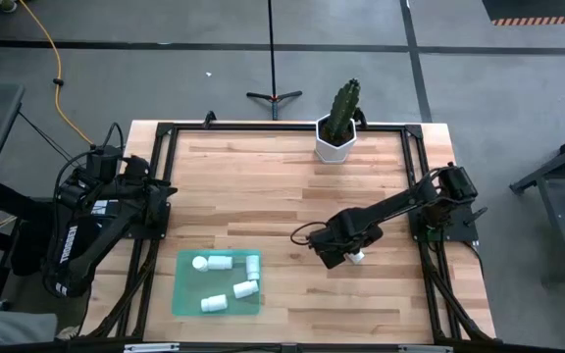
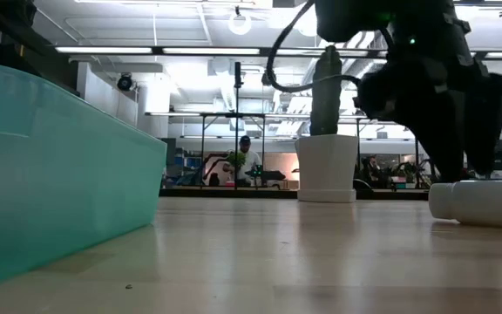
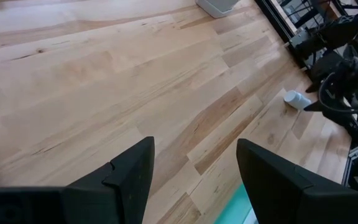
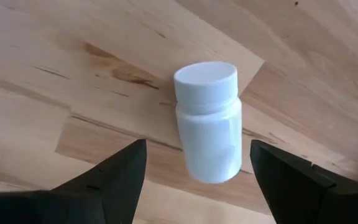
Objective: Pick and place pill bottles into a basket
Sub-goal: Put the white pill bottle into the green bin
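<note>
Right tool (image 4: 194,171) spread wide over a lone pill bottle (image 4: 209,121) lying on the table (image 1: 263,186), well right of the basket (image 1: 186,299). Left tool (image 3: 194,171) also wide, parked at table's left edge.

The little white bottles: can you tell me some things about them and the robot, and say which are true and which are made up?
1. Five pill bottles lie in the green basket. True.
2. One pill bottle lies on its side on the table. True.
3. The right gripper squeezes that bottle. False: its jaws stand open, apart from the bottle.
4. The cactus pot stands in the basket. False: it stands at the table's far edge.
5. The left gripper carries a bottle. False: its jaws are open and empty.
</note>
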You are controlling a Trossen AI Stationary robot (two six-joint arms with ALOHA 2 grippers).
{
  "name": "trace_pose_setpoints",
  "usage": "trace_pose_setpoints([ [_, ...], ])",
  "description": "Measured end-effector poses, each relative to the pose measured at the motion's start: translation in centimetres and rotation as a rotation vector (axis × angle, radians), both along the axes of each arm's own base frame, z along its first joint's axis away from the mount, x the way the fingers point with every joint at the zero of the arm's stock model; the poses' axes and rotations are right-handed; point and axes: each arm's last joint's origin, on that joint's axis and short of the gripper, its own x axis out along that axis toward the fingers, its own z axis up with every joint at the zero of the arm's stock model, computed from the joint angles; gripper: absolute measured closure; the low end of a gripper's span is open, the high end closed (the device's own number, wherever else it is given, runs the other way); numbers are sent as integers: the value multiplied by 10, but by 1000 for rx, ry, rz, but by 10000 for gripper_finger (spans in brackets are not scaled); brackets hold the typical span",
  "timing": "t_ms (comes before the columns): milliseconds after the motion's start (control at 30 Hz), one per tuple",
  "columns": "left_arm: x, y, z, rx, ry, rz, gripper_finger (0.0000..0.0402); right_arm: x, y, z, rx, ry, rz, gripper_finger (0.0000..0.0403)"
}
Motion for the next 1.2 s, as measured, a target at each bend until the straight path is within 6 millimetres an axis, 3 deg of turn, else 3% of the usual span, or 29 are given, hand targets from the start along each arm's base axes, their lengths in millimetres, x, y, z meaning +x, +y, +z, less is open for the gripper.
trace_pose_setpoints([
  [400, 0, 0, 0, 0, 0, 3, 140, 1, -6, -20, 48, -72, 39, 125],
  [633, 0, 0, 0, -1, 0, 4, 140, 9, -3, -37, 131, -239, 21, 133],
  [800, 0, 0, 0, -1, 0, 4, 140, 6, -2, -44, 158, -266, 4, 168],
  [967, 0, 0, 0, -2, -1, 5, 140, 4, -2, -46, 161, -268, 71, 237],
  [1200, 0, 0, 0, -3, -1, 5, 140, 5, -2, -45, 161, -275, 102, 241],
])
